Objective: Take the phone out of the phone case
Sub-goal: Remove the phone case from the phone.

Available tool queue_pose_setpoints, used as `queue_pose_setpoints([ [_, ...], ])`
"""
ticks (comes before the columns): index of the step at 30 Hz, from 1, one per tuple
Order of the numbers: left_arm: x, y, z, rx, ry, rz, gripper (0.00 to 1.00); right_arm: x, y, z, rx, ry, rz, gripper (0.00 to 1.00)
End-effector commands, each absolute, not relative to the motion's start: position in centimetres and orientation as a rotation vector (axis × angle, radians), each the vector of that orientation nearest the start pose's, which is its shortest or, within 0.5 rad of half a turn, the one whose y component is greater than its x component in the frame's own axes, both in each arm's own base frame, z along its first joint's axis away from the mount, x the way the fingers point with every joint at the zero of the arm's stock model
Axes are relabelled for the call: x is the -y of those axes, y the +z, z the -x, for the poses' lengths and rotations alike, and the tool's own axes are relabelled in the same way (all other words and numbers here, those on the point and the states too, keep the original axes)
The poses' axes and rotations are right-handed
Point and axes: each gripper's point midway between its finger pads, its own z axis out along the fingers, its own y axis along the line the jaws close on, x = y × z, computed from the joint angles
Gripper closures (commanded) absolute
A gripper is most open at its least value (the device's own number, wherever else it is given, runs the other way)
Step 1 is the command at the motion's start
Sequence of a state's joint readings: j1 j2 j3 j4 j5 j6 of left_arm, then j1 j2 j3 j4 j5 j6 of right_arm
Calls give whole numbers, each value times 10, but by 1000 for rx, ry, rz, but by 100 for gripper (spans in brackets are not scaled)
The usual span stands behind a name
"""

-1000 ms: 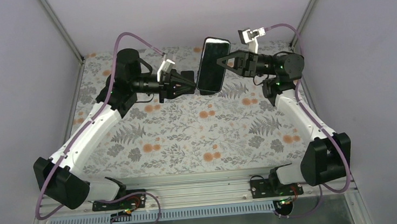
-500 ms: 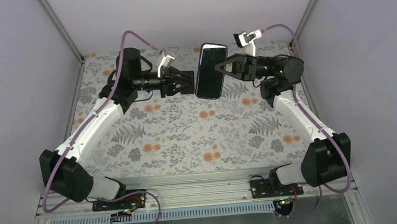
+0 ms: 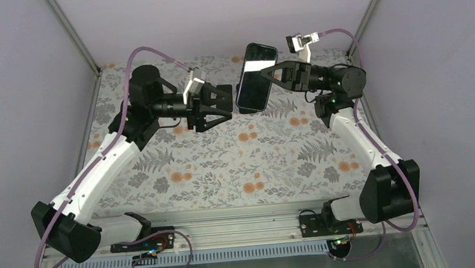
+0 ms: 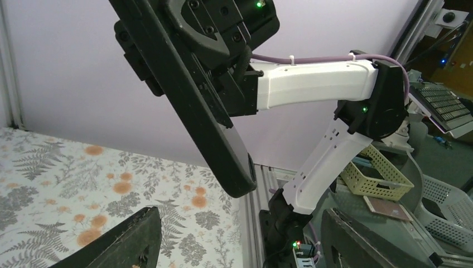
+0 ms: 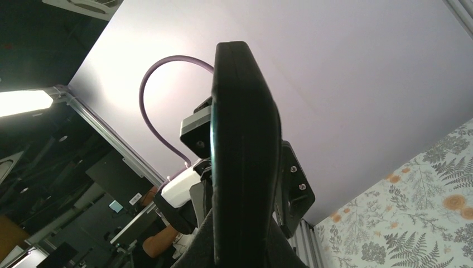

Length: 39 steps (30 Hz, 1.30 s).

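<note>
I see right hand [image 3: 269, 76] pinching phone [image 3: 255, 80] and holding it in air over far part of floral bench [image 3: 225, 167], tilted, screen facing overhead camera. Left hand [image 3: 224, 103] spread, empty, just beside phone's lower end, not touching. Left wrist view: phone's dark side edge hangs above my fingers [image 4: 128, 240].

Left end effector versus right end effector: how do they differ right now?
The left end effector stands open and empty; the right end effector is shut on the phone. The left end effector sits beside the phone's lower end without touching it; the right end effector grips the phone near its middle and holds it tilted in the air. Shared: both are raised above the table and face each other.
</note>
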<state>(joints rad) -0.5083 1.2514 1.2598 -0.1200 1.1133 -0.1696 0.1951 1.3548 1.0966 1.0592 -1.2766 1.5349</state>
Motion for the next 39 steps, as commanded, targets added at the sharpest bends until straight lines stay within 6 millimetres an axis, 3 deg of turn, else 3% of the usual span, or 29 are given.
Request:
queue_pose_setpoints([
  [1,304,412,-221,-1416,-1387,-1125,29,-214,475,-254,-1441,1860,621,96],
  [14,316,413,-230,-1439,-1395,-1091,37,-216,474,-252,-1433,1872,631,96],
  [32,314,416,-217,-1402,-1472,-1126,37,-217,471,-252,-1435,1867,638,96],
  [39,315,407,-227,-1436,-1421,-1107,57,-216,472,-251,-1435,1874,638,96],
])
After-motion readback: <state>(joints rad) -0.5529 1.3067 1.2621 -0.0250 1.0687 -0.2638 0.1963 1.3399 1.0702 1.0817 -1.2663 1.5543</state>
